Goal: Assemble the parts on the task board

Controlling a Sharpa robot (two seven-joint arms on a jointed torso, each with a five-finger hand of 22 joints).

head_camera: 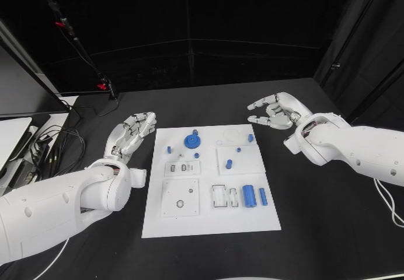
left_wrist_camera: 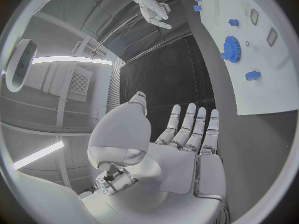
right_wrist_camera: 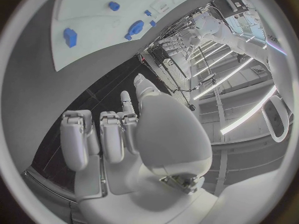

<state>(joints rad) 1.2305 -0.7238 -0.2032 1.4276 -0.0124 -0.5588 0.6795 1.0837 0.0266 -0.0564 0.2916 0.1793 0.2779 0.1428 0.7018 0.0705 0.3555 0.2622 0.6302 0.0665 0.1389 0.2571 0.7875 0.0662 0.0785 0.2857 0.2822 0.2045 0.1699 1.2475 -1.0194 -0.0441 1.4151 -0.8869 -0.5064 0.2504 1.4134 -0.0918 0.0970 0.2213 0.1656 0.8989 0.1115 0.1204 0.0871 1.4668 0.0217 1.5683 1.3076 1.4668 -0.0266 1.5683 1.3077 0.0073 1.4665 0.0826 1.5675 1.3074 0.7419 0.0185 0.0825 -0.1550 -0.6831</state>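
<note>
The white task board (head_camera: 211,216) lies in the middle of the black table. A blue gear (head_camera: 192,140) sits near its far edge, with small blue pegs (head_camera: 229,164) scattered around it. A thick blue cylinder (head_camera: 249,195) and a thin blue rod (head_camera: 263,196) lie at the near right. My left hand (head_camera: 135,133) hovers beside the board's far left corner, fingers (left_wrist_camera: 187,127) straight and spread, holding nothing. My right hand (head_camera: 276,111) hangs beyond the far right corner with its fingers (right_wrist_camera: 112,132) loosely bent and nothing in them. The gear (left_wrist_camera: 231,48) also shows off to the side of my left hand.
White plates with slots and holes (head_camera: 181,197) are set into the board. A monitor and cables (head_camera: 42,146) crowd the table's left edge. Black table surface (head_camera: 328,221) stretches to the right of the board.
</note>
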